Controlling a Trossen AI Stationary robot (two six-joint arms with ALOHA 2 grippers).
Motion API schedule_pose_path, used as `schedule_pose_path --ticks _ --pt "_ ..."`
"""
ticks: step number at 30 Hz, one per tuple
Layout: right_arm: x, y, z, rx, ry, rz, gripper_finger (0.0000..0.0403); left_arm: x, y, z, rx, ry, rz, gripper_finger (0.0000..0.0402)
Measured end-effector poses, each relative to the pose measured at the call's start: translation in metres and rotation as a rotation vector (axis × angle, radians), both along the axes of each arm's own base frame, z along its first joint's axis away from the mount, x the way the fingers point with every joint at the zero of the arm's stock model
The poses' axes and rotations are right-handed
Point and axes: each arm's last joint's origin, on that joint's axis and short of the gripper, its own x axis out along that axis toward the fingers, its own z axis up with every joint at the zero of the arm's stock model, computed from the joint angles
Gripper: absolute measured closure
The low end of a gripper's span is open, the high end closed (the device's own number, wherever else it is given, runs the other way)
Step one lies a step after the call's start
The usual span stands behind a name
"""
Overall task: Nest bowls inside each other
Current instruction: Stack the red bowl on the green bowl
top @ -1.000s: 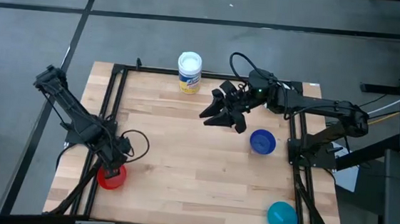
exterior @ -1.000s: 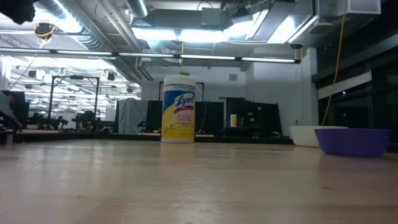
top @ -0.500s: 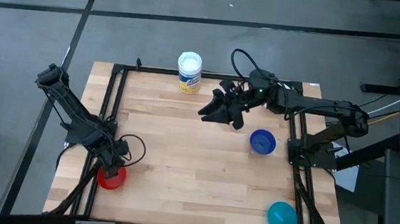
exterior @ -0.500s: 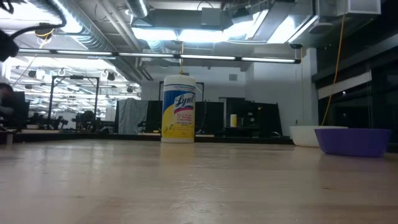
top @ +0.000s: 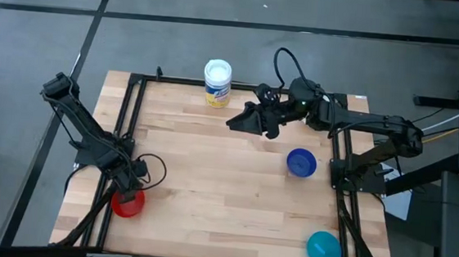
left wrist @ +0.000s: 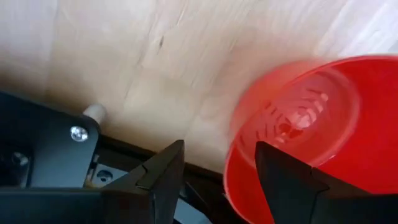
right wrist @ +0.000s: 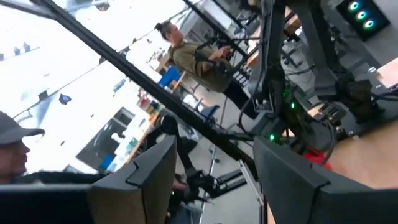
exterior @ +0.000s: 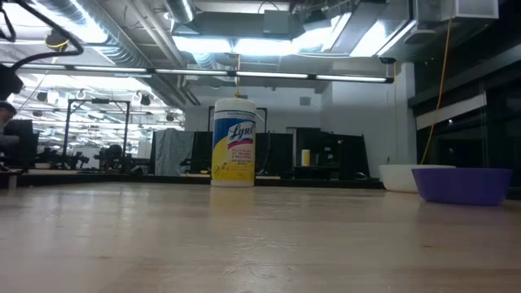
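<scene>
The left gripper (left wrist: 214, 180) has its fingers apart, one inside the red bowl's (left wrist: 311, 124) rim and one outside. It should close squarely on the rim before lifting. The right gripper (top: 246, 122), also spread and empty, hangs high in the air, nearer the canister than the dark blue bowl (top: 301, 162).

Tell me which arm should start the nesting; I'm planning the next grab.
Probably left. The left pincer is open right at the red bowl, one finger over its rim. The right pincer hangs open in the air near the canister, away from the dark blue bowl.
</scene>
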Motion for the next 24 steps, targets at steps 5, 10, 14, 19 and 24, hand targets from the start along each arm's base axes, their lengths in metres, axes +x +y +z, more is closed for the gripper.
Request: schedule_pose_path --ticks 5,10,14,19,24 --pt "-0.002 0.0 0.003 0.001 -0.014 -0.028 0.0198 0.0 0.0 -0.006 -0.014 -0.008 0.008 0.0214" --pt "-0.003 -0.001 0.005 -0.009 -0.034 -0.042 0.0211 0.0 0.0 -0.006 -0.023 0.0 0.009 0.0271" --pt "-0.003 -0.001 0.006 -0.035 -0.044 -0.05 0.0221 -0.001 0.0 -0.006 -0.037 0.018 0.021 0.038" --pt "-0.003 -0.001 0.006 -0.076 -0.06 -0.053 0.0233 0.003 -0.003 -0.005 -0.071 -0.014 0.027 0.0396" --pt "-0.004 -0.003 0.007 -0.122 -0.098 -0.05 0.0235 0.018 -0.005 0.013 -0.133 -0.163 0.095 0.0398"
